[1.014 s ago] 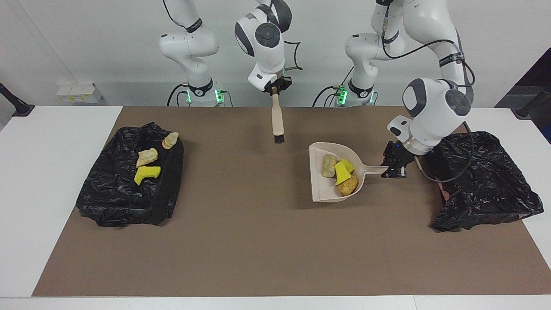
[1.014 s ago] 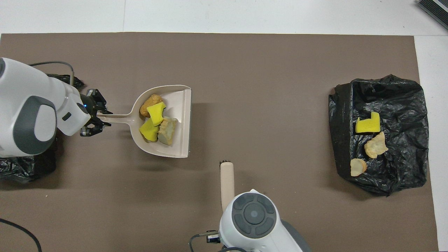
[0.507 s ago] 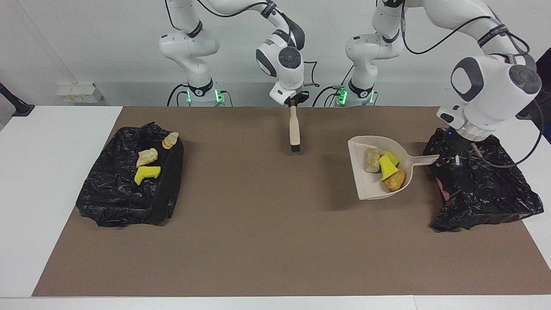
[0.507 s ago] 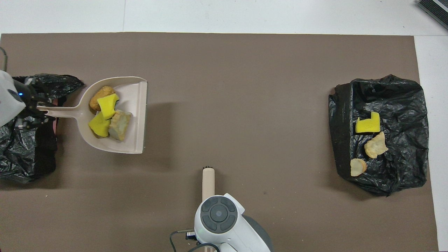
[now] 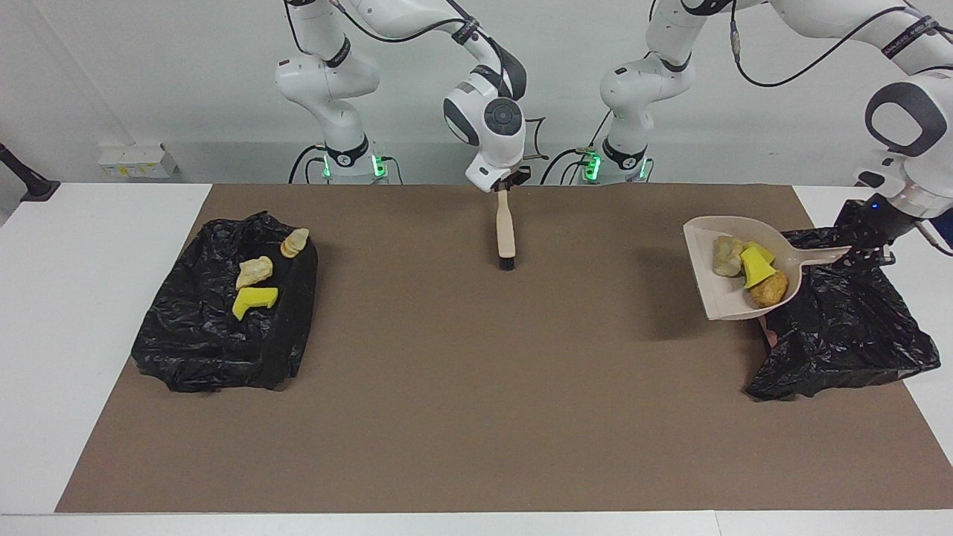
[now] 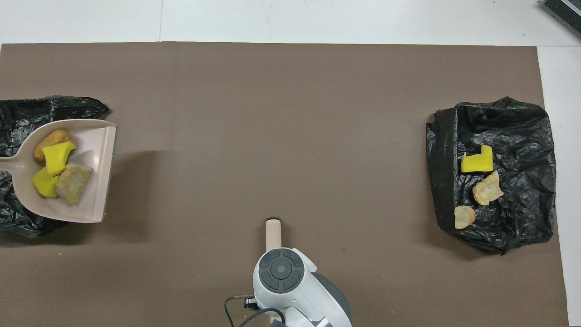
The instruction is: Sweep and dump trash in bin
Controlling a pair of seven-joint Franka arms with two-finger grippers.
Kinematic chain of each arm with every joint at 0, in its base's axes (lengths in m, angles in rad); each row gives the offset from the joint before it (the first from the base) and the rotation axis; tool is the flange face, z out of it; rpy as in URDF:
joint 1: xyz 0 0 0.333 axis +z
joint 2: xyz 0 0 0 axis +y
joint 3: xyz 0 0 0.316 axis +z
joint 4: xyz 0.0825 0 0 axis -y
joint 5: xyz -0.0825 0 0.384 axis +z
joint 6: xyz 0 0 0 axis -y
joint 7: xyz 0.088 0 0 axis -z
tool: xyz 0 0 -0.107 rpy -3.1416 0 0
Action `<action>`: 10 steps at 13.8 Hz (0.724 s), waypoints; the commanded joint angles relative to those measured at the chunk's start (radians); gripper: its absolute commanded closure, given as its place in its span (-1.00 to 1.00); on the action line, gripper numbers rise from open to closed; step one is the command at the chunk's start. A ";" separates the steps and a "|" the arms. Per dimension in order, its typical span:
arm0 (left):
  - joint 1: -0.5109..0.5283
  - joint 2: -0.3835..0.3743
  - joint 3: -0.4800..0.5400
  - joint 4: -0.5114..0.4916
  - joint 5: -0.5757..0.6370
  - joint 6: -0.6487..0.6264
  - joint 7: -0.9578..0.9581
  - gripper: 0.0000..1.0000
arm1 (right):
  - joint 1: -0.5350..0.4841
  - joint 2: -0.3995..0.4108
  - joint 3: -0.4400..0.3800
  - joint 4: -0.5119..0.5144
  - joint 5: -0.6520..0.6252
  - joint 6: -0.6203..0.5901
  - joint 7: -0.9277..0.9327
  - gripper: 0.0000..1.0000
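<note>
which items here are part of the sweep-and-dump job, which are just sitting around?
In the job:
- dustpan with trash, carried by left gripper
- black bin bag under it
- brush at right gripper

Lying about:
- second bin bag, three scraps on it

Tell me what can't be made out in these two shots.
- Left tool: out of frame in the overhead view; in the facing view its fingers merge with the black bag.
- Right tool: hidden under its own arm overhead.
- Brush: mostly covered overhead.
- Dustpan handle: cut off by the overhead view's edge.
</note>
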 commanded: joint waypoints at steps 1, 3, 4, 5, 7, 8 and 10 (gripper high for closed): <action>0.088 0.024 -0.013 0.064 0.049 0.024 0.038 1.00 | -0.026 0.024 -0.010 0.048 -0.047 0.014 -0.024 -1.00; 0.109 0.023 -0.013 0.066 0.128 0.085 0.037 1.00 | -0.053 -0.024 -0.071 0.074 -0.109 -0.005 -0.030 -1.00; 0.117 0.023 -0.013 0.066 0.177 0.114 0.037 1.00 | -0.053 -0.057 -0.129 0.079 -0.113 -0.008 -0.031 -1.00; 0.120 0.018 -0.013 0.069 0.202 0.136 0.037 1.00 | -0.053 -0.088 -0.173 0.090 -0.113 -0.017 -0.051 -1.00; 0.108 0.008 -0.013 0.068 0.282 0.183 0.020 1.00 | -0.055 -0.114 -0.267 0.114 -0.115 -0.051 -0.129 -1.00; 0.100 0.009 -0.013 0.066 0.370 0.231 0.008 1.00 | -0.055 -0.116 -0.314 0.139 -0.116 -0.069 -0.169 -1.00; 0.089 -0.002 -0.013 0.031 0.495 0.295 -0.072 1.00 | -0.055 -0.111 -0.388 0.198 -0.211 -0.112 -0.243 -1.00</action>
